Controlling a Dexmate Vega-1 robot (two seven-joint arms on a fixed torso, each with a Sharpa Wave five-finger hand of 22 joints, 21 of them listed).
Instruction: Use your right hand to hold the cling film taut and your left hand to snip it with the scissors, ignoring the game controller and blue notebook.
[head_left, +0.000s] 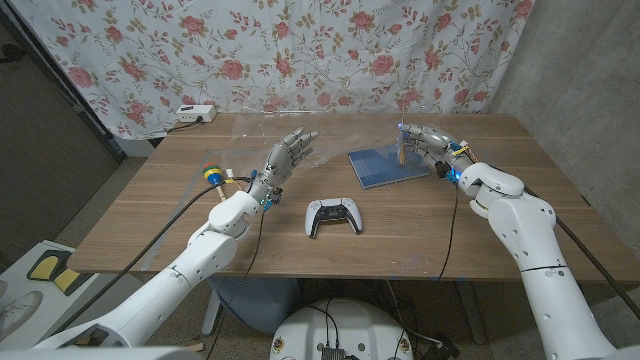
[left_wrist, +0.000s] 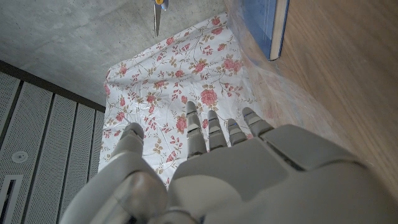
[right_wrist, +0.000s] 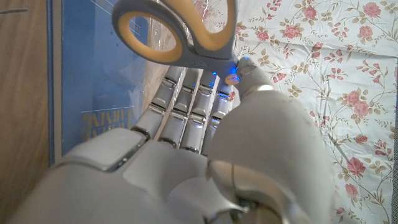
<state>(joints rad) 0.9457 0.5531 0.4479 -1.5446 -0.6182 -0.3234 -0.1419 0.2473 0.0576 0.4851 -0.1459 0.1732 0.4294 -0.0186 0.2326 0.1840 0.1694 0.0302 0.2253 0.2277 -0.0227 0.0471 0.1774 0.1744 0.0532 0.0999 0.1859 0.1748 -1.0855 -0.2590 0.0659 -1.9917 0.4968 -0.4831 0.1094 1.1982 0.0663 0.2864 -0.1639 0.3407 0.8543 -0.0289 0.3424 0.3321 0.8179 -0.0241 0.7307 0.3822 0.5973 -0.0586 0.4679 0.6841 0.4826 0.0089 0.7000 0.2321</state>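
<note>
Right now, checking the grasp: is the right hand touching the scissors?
Touching. The right wrist view shows the right hand with fingertips against the scissors handle, just under the loops.

Grey, yellow-lined scissors stand upright over the clear cling film.

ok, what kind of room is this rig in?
Looks like a makeshift lab corner, not a home: bare concrete wall, a floral sheet hung as backdrop, and a power strip at the wooden table edge.

Blue notebook cover lettering (upside down) unreadable.
</note>
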